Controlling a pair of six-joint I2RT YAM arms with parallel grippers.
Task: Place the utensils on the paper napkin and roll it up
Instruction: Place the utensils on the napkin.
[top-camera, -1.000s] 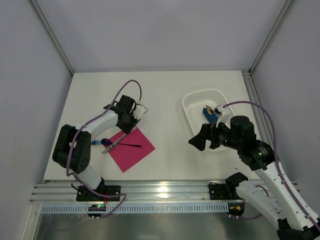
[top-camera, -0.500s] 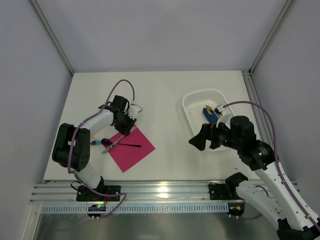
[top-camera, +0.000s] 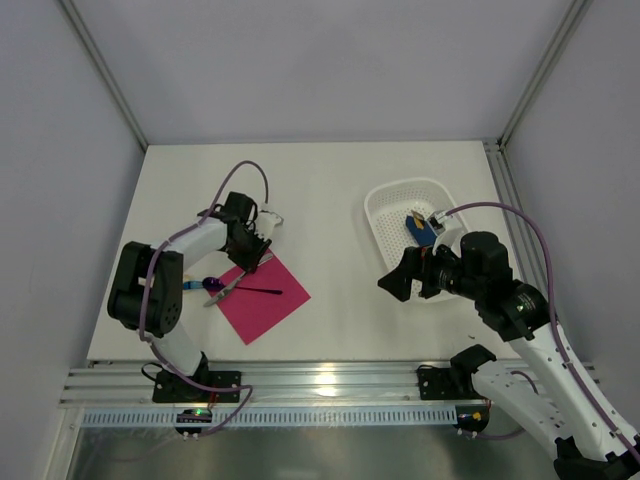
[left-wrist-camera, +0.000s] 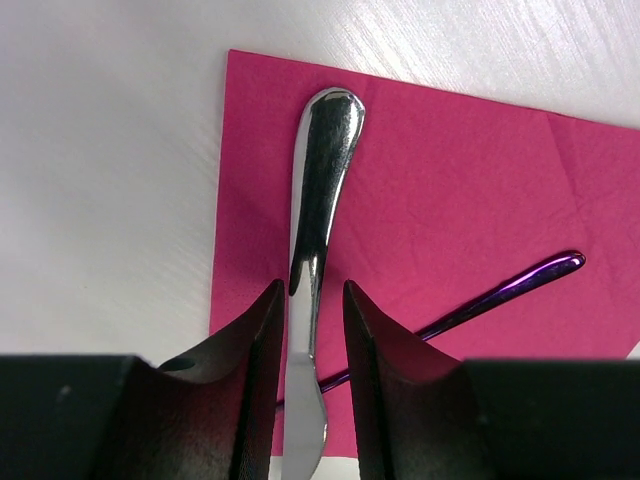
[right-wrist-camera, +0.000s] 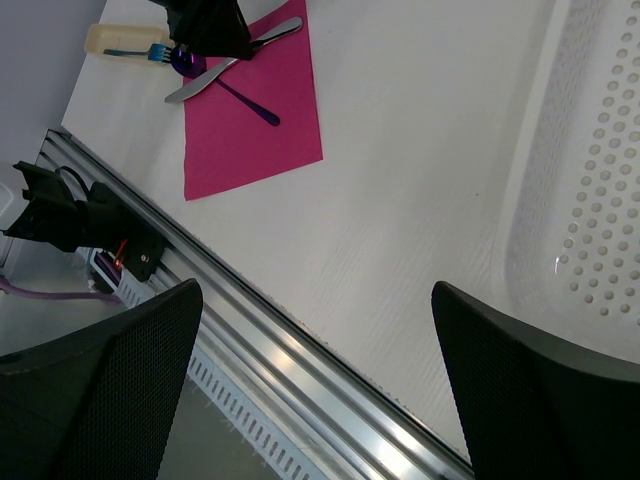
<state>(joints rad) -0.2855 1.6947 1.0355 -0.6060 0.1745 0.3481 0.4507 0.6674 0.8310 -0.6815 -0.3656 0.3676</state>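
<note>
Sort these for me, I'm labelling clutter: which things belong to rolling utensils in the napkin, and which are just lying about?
Job: paper napkin; knife on it; purple spoon.
Lying about: white basket; blue item inside it; beige stick; blue piece beside it.

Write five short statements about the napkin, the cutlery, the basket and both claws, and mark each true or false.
1. The napkin lies flat and unrolled. True.
2. The left claw is clamped on the purple spoon. False: its fingers are open, one on each side of the shiny knife.
3. The right claw is open and holds nothing. True.
4. The white basket sits beside the left claw. False: it is on the right, next to the right claw.
5. The purple spoon's handle lies across the napkin. True.
</note>
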